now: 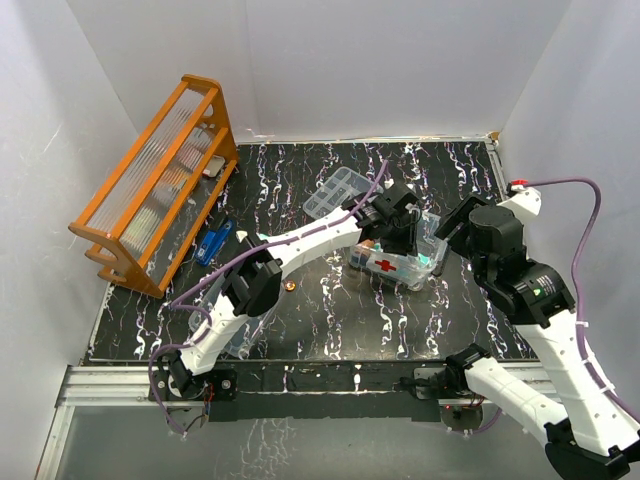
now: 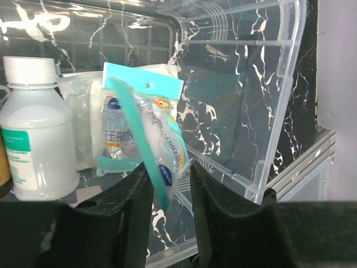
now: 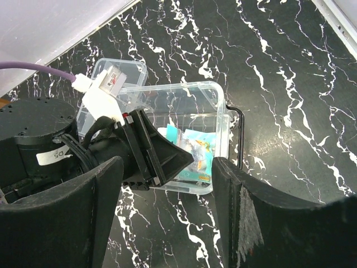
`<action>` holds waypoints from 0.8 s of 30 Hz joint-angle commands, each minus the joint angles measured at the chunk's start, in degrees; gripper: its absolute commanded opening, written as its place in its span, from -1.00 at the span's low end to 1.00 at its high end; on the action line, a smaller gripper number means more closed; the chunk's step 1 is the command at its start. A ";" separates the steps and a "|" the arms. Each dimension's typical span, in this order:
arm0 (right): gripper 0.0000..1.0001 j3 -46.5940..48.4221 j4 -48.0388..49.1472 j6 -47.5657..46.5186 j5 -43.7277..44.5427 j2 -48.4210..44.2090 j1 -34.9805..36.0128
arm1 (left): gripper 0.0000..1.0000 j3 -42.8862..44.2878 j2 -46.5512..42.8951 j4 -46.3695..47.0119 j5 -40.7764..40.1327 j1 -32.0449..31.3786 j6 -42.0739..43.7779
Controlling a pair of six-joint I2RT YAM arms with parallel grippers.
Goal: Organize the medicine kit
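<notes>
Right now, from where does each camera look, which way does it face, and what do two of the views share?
Top external: above and behind the bases, looking down on the marbled table; left arm and right arm show, the left hand inside the clear box.
Left wrist: on the left arm, facing into the box; its hand frames a teal packet.
Right wrist: on the right arm, looking down at the box; the right hand shows, open.
Shared: both wrist views show the packet.
</notes>
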 commanded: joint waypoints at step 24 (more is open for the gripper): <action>0.18 -1.86 4.62 1.00 -3.84 4.02 -0.14 | -0.14 -4.86 -15.85 -9.32 -12.13 1.58 3.34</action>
